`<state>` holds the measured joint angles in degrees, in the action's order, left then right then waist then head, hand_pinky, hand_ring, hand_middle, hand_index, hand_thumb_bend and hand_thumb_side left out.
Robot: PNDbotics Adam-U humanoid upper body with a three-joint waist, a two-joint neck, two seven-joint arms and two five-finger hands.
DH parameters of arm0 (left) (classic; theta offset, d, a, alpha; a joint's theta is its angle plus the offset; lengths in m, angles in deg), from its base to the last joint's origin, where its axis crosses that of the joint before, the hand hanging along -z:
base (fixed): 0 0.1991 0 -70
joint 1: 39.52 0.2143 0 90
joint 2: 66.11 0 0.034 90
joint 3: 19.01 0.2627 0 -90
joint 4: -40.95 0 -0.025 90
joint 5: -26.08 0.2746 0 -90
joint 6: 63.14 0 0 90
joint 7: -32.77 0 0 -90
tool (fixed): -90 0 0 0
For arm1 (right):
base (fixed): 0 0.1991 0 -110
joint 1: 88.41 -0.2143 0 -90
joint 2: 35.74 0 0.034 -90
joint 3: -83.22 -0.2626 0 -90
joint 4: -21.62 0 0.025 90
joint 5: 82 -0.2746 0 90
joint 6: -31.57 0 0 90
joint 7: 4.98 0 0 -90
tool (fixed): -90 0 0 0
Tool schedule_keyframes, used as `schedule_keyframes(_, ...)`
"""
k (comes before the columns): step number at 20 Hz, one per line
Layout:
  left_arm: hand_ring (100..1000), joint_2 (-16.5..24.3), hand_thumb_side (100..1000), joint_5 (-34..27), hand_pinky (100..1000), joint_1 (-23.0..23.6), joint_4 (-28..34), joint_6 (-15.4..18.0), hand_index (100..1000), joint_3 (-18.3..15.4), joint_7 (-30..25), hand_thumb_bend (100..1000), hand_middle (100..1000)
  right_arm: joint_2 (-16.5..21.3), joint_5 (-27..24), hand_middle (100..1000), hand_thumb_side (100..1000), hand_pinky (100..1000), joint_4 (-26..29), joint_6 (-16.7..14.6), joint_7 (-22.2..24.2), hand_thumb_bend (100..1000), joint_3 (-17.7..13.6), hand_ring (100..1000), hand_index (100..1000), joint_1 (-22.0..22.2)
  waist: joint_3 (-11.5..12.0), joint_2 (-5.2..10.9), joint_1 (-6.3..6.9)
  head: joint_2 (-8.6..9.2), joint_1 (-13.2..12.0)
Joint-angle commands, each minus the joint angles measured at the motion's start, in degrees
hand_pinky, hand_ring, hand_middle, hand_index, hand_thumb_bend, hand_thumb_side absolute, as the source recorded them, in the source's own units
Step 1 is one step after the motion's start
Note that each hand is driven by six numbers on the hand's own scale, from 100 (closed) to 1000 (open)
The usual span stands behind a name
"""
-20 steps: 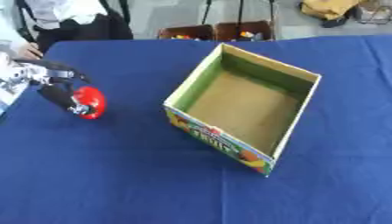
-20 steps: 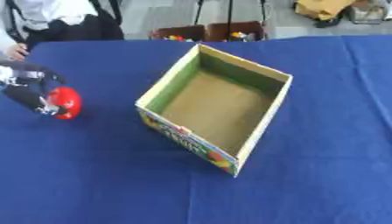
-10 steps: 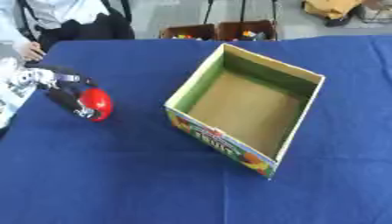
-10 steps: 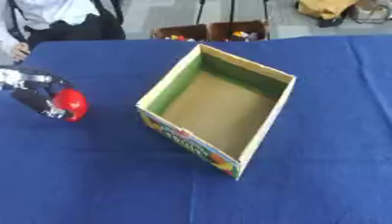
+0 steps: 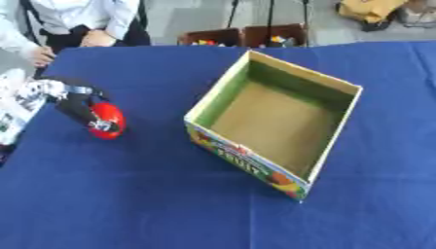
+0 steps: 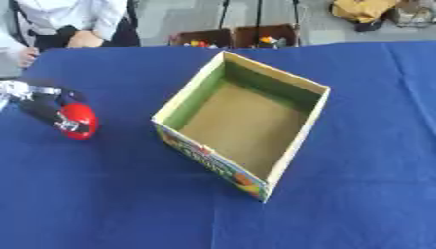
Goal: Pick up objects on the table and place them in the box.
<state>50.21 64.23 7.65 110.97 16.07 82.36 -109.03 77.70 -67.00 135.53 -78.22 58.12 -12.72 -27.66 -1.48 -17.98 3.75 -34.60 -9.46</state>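
Left hand (image 5: pixel 75 104) comes in from the table's left edge, black fingers open round a red object (image 5: pixel 108 120), rounded, w/ a small white mark on it. Object sits near the left edge, about halfway between near and far edges; can't tell whether it's resting on the blue cloth or lifted just clear. Right hand isn't visible in either view.

Box (image 5: pixel 274 121), open-topped cardboard w/ green inner walls and a printed front, stands around the table's middle, turned askew so one corner points toward the near edge. Inside looks empty: bare brown floor, nothing in it as far as both views show. Red object and box are apart, w/ bare table (image 5: pixel 128 204) between them.

Progress, as a judgement: early. Nothing is in the box yet. The grasp on the red object isn't made yet, so what's left is to close the fingers, then the carry toward the box's left wall, over the rim, and release inside. No other loose objects show on the cloth, so this may be the only item to place.
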Motion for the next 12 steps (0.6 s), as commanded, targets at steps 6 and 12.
schedule_keyframes(6,858,0.73,530,2.15,596,-1.07,0.09,1.30,1000,-1.18,-0.17,502,1000,0.76,-0.40,735,1000,722,0.68,0.00,0.17,100,-0.32,755,826,-0.79,-0.17,-0.32,0.70,0.87,-0.26)
schedule_keyframes(12,756,0.76,530,2.33,462,-0.54,-1.82,1.47,1000,-0.48,-0.17,486,1000,0.67,-0.48,732,1000,724,0.68,0.04,0.06,100,-0.40,755,826,-0.78,-0.26,-0.46,0.72,0.75,-0.25)
